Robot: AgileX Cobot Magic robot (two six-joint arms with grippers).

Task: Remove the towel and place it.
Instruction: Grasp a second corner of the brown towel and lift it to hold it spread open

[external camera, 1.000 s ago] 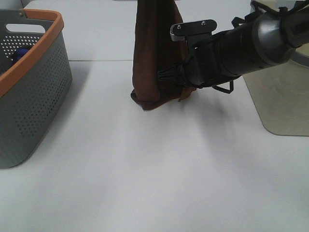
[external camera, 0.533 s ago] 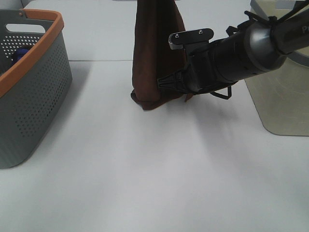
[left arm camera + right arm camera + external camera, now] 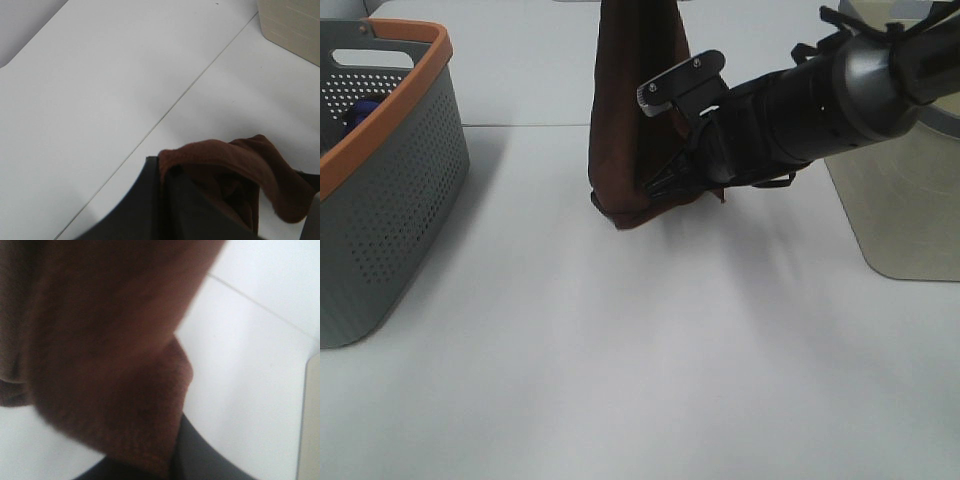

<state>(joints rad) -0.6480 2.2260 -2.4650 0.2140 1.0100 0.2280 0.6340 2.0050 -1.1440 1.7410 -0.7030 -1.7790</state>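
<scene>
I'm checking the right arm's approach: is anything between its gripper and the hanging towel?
Nothing visible is. The right gripper sits right against the lower edge of the towel, and the cloth fills most of the right wrist view.

Right arm (image 3: 825, 95): thick round barrel, dark grey to black with a glossy sheen, a flat silver-grey bracket (image 3: 680, 80) with two small screws near its front end, thin black cables (image 3: 835, 25) looped at the rear; left wrist view shows one matte black finger (image 3: 165, 210)
</scene>
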